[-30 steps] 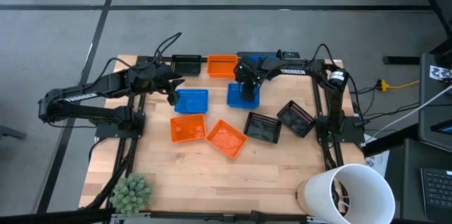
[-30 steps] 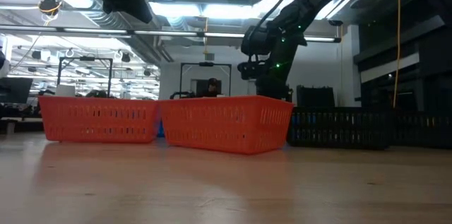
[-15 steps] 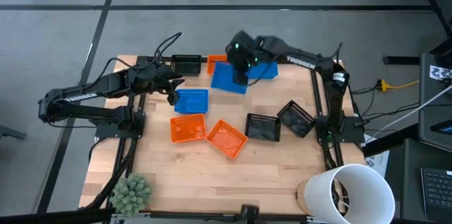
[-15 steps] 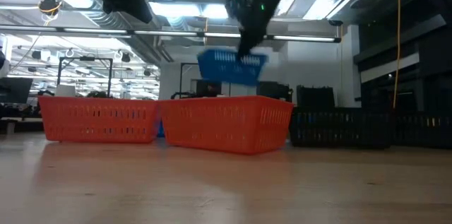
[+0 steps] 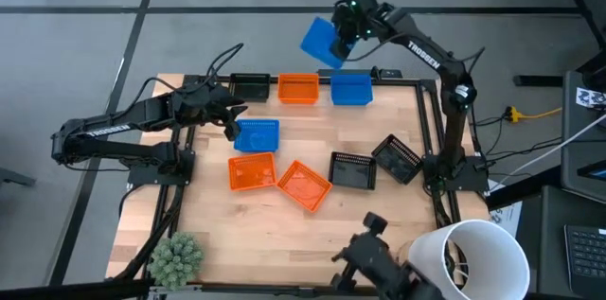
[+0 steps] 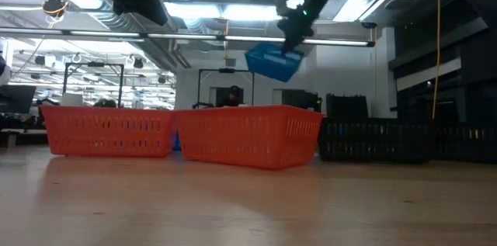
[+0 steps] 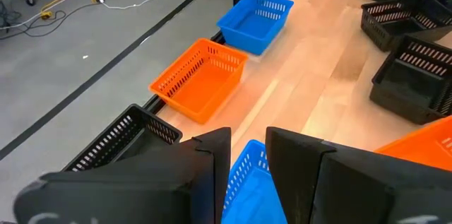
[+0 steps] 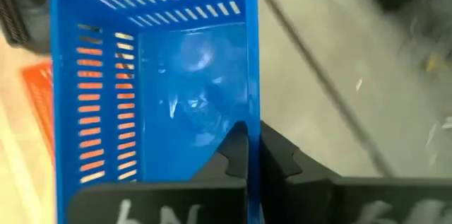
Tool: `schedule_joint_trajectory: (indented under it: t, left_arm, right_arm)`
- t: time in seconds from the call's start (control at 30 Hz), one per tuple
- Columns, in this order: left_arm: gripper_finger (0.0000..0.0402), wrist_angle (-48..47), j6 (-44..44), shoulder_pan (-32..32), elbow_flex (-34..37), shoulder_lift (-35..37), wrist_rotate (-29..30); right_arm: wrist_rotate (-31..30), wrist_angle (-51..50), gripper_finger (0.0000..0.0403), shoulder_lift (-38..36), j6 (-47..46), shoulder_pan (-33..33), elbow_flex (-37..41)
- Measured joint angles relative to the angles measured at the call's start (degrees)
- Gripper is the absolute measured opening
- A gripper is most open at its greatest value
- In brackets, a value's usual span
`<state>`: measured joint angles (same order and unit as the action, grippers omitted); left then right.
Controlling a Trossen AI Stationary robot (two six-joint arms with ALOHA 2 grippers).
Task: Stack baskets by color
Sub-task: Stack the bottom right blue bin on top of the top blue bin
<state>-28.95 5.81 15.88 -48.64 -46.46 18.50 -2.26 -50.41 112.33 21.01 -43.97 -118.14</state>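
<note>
While the right gripper (image 5: 347, 35) hangs high above the table's far edge, its fingers are pinched tight on the wall of a blue basket (image 5: 324, 42), which tilts in the air beyond the table (image 5: 284, 229). Below it, along the far edge, sit a second blue basket (image 5: 351, 89), an orange basket (image 5: 298, 89) and a black basket (image 5: 250, 85) in a row. The left gripper (image 5: 230, 122) hovers with fingers partly apart, holding nothing, at a third blue basket (image 5: 257, 135) near the middle.
</note>
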Motion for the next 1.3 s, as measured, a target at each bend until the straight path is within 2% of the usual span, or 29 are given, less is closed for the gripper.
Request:
schedule_joint_trajectory:
  t: [0.17, 0.33, 0.43, 0.63, 0.9, 1.07, 1.17, 1.3]
  left_arm:
    - [0.0082, 0.02, 0.01, 0.0, 0.0, 0.0, 0.04]
    - [0.0082, 0.02, -0.06, 0.0, 0.0, 0.0, 0.39]
    - [0.0082, 0.01, -0.23, 0.0, 0.0, 0.0, 0.39]
    - [0.0082, 0.02, -0.38, 0.0, 0.0, 0.0, 0.46]
    - [0.0082, 0.02, -0.38, 0.0, 0.0, 0.0, 0.46]
    - [0.0082, 0.02, -0.4, 0.0, 0.0, 0.0, 0.48]
    - [0.0082, 0.02, -0.4, 0.0, 0.0, 0.0, 0.48]
    - [0.0082, 0.02, -0.4, 0.0, 0.0, 0.0, 0.48]
  right_arm:
    - [1.9, -7.97, 0.0004, 2.18, -10.86, -1.13, 1.23]
    - [-5.49, -12.33, 0.0004, 4.06, -15.44, -1.11, 1.34]
    - [-6.63, -13.59, 0.0004, 4.33, -17.3, -1.2, 1.34]
    - [-6.67, -13.98, 0.0004, 4.33, -17.6, -0.91, 1.34]
    - [-6.82, -22.33, 0.0004, 4.33, -20.81, 0.03, 1.34]
    - [-6.7, -22.41, 0.0004, 4.31, -14.94, 0.12, 1.34]
    - [-3.72, -22.44, 0.0004, 4.31, -13.13, 0.05, 1.34]
    - [-3.11, -22.87, 0.0004, 4.29, -13.04, 0.1, 1.34]
